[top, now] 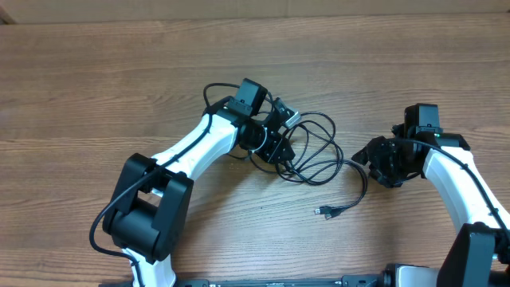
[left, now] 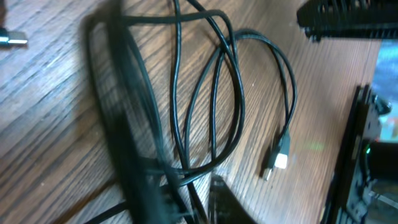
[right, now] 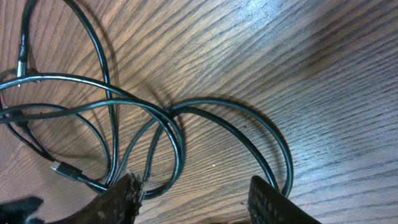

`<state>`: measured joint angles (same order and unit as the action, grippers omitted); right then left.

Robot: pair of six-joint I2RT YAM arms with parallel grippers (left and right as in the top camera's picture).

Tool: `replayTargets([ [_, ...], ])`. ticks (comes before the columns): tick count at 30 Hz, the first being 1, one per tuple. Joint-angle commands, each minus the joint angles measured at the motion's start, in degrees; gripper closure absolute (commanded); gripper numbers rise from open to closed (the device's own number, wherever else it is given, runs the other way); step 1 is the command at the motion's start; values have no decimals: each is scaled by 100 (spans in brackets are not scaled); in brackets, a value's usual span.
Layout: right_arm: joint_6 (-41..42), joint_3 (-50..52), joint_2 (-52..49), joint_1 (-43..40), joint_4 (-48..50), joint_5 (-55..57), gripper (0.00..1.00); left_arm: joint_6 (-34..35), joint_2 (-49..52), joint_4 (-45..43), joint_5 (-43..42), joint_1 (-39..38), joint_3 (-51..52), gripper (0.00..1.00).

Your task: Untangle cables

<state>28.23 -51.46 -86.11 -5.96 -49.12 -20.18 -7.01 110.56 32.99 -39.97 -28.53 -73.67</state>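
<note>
Your right gripper, jaws apart, sits just right of the tangle of thin black cables, whose loose loop reaches toward it, while your left gripper is buried in that tangle, its grip unreadable.

The table lies bare all round; looped cables crowd the gap between left gripper and right gripper.

Robot lab (2 arms at wooden table).
</note>
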Motion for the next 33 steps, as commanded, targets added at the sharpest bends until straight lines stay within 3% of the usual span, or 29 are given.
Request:
replayTargets([
  [1,-70,-24,-7,22,11,-26,46,317,-162,-52,35,-46,-44,96],
  [13,-339,-24,-7,22,111,-98,46,315,-553,387,-2127,496,-1364,96],
  [22,-520,-24,-7,22,278,-306,46,313,-1292,444,-2048,496,-1554,95],
  [33,-625,-24,-7,22,289,-352,46,319,-2671,9,-935,501,-1554,96],
])
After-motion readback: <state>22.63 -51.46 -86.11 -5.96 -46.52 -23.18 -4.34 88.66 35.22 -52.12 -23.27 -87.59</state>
